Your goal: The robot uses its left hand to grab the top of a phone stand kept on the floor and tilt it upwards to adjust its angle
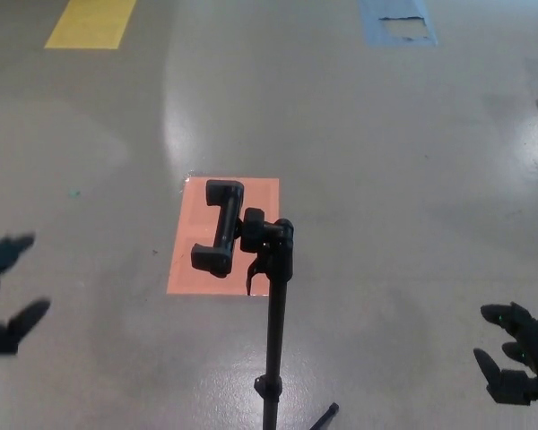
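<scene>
With fingers apart and blurred, the left hand [4, 291] is moving in, still well apart from the phone stand [271, 305], risking toppling its thin pole through a misjudged grab at the clamp [220, 227], while the right hand [518, 365] is hanging with fingers spread, holding nothing

1. My left hand [4, 296] shows blurred at the picture's left edge, fingers spread apart, holding nothing.
2. My right hand [520, 354] sits low at the right edge, fingers parted and curled slightly, empty, well apart from the left hand.

Grey glossy floor [386, 179]. Orange rectangle [193, 260] at centre. Yellow rectangle [91, 22] at 11 o'clock. Blue rectangle [397, 21], worn, at 1 o'clock.
</scene>
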Motion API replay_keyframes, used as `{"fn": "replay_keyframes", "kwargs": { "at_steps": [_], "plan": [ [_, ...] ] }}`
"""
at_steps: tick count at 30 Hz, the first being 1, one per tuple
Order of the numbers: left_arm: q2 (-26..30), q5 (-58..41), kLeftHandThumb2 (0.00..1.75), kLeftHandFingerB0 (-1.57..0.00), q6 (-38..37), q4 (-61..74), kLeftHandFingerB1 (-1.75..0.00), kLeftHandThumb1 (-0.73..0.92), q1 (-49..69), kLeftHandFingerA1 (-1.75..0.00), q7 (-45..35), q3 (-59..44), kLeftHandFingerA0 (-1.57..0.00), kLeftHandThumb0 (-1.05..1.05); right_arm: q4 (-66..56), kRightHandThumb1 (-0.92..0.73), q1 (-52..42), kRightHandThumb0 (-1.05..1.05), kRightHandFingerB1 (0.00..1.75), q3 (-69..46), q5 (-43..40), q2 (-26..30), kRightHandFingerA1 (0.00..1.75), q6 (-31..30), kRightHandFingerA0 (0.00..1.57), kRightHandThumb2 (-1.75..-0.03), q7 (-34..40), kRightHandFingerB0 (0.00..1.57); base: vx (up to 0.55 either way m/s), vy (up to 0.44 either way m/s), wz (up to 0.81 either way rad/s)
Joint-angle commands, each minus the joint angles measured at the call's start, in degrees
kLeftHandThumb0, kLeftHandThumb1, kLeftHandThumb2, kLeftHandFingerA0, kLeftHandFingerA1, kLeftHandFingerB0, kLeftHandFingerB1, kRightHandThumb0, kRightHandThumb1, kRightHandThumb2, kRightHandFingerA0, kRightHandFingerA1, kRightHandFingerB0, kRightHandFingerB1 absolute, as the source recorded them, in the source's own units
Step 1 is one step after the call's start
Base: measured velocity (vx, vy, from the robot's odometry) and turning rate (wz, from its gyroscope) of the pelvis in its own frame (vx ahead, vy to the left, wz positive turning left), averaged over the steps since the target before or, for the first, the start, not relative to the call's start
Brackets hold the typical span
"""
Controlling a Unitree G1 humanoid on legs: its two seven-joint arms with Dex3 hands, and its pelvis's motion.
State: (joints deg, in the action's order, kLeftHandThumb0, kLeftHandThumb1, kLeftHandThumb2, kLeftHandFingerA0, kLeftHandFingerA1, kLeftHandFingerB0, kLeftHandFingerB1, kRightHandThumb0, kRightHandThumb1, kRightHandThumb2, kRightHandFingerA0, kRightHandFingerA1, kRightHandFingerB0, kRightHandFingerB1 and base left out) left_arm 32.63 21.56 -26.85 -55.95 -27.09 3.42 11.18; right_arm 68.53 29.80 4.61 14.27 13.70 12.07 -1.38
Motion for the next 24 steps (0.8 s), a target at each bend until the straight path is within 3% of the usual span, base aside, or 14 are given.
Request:
{"fn": "replay_keyframes", "kwargs": {
  "at_steps": [1,2,3,12,14,16,17,18,19,20,21,22,24],
  "plan": [
    [6.0,8.6,1.11,0.00,-6.7,12.6,-0.18,0.75,0.5,-0.26,4.9,2.9,-0.13,-0.87,1.6,-0.59,1.9,-0.34,0.47,-0.5,-0.3,0.2,0.48,1.3,0.00,-1.11,2.0,0.00,0.00,0.000,0.00],
    [6.3,9.0,0.68,0.00,-7.0,13.7,-0.18,0.92,0.6,-0.24,5.0,3.0,-0.09,-0.85,1.6,-0.58,2.0,-0.34,0.47,-0.5,-0.4,0.2,0.48,1.1,0.00,-1.11,1.9,0.00,0.00,0.000,0.00],
    [7.1,9.6,1.09,0.00,-7.4,16.6,-0.21,0.73,1.1,-0.24,4.7,3.2,-0.06,-0.82,1.7,-0.60,2.0,-0.33,0.47,-0.6,-0.5,0.2,0.48,1.2,0.00,-1.12,1.7,0.00,0.00,0.000,0.00],
    [10.8,13.0,1.14,0.00,-5.8,32.3,-0.17,0.78,3.7,-0.24,1.1,3.3,-0.07,-0.89,2.2,-0.60,2.4,-0.33,0.47,-0.8,-0.4,0.7,0.48,1.2,0.00,-1.12,1.4,0.00,0.00,0.000,0.00],
    [11.2,14.1,1.11,0.00,-5.5,33.8,-0.19,0.73,3.9,-0.26,1.3,3.5,-0.15,-0.86,2.2,-0.60,2.4,-0.33,0.47,-0.7,-0.3,0.7,0.48,1.2,0.00,-1.12,1.3,0.00,0.00,0.000,0.00],
    [11.9,15.5,1.07,0.00,-5.1,36.0,-0.19,0.69,3.8,-0.25,1.1,3.6,-0.07,-0.84,2.3,-0.60,2.5,-0.33,0.47,-0.6,-0.2,0.7,0.48,1.0,0.00,-1.12,1.4,0.00,0.00,0.000,0.00],
    [12.3,16.1,0.80,0.00,-5.1,36.8,-0.16,0.73,3.6,-0.23,0.9,3.7,-0.09,-0.91,2.3,-0.60,2.6,-0.33,0.47,-0.5,-0.2,0.7,0.48,0.9,0.00,-1.12,1.4,0.00,0.00,0.000,0.00],
    [12.4,16.2,0.80,0.00,-5.2,37.1,-0.16,0.73,3.5,-0.23,0.8,3.8,-0.09,-0.91,2.3,-0.60,2.6,-0.33,0.47,-0.5,-0.2,0.7,0.48,0.9,0.00,-1.12,1.3,0.00,0.00,0.000,0.00],
    [12.8,16.9,1.05,0.00,-5.7,37.6,-0.17,0.67,3.0,-0.29,0.8,3.9,-0.18,-0.86,2.3,-0.61,2.7,-0.33,0.47,-0.6,-0.3,0.8,0.48,1.0,0.00,-1.12,1.2,0.00,0.00,0.000,0.00],
    [13.2,17.8,0.65,0.00,-6.2,38.2,-0.18,0.82,2.4,-0.24,0.9,4.1,-0.09,-0.85,2.4,-0.60,2.9,-0.33,0.47,-0.6,-0.3,0.8,0.48,0.9,0.00,-1.12,1.0,0.00,0.00,0.000,0.00],
    [13.4,18.1,0.65,0.00,-6.3,38.4,-0.18,0.82,2.2,-0.24,0.9,4.1,-0.09,-0.85,2.4,-0.60,3.0,-0.33,0.47,-0.6,-0.3,0.8,0.48,0.8,0.00,-1.12,1.0,0.00,0.00,0.000,0.00],
    [13.5,18.7,1.02,0.00,-6.6,38.6,-0.18,0.63,1.7,-0.29,1.2,4.3,-0.16,-0.86,2.5,-0.60,3.1,-0.33,0.47,-0.6,-0.3,0.8,0.48,0.8,0.00,-1.12,1.0,0.00,0.00,0.000,0.00],
    [13.6,20.0,1.02,0.00,-7.0,38.6,-0.18,0.63,0.8,-0.28,2.0,4.6,-0.14,-0.85,2.5,-0.60,3.2,-0.33,0.47,-0.6,-0.3,0.7,0.48,0.8,0.00,-1.12,1.0,0.00,0.00,0.000,0.00]
  ]
}}
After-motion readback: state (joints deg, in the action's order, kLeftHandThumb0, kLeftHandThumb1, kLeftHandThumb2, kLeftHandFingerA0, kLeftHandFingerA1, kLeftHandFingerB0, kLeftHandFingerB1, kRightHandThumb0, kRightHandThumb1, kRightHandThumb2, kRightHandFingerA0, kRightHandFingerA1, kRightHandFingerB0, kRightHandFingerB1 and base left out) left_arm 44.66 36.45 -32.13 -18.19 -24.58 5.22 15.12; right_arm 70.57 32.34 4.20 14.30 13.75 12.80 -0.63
